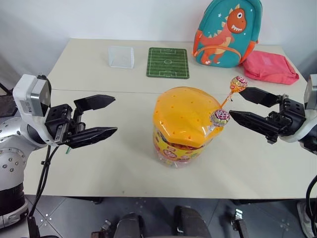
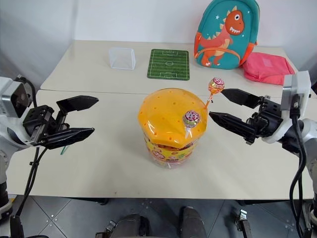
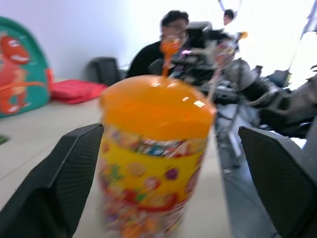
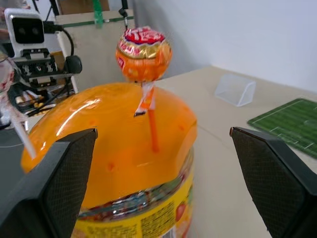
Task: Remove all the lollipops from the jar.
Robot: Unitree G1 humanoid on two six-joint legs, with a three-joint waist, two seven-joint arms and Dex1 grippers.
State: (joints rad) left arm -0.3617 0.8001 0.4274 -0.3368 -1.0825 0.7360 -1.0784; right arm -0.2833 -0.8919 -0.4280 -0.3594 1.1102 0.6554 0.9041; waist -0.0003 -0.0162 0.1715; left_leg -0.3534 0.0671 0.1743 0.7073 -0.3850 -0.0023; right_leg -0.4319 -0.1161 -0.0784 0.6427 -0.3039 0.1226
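Two lollipops stand upright in the jar lid's right side, just beside the right gripper, jaws apart; left gripper, also spread, sits farther off.

You are holding both arms raised, left pincer pointing inward with fingers spread wide, right pincer facing it, likewise gaping, both roughly level.

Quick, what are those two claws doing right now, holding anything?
Left gripper: open, holding nothing, beside the jar.
Right gripper: open, holding nothing, close to the lollipops.
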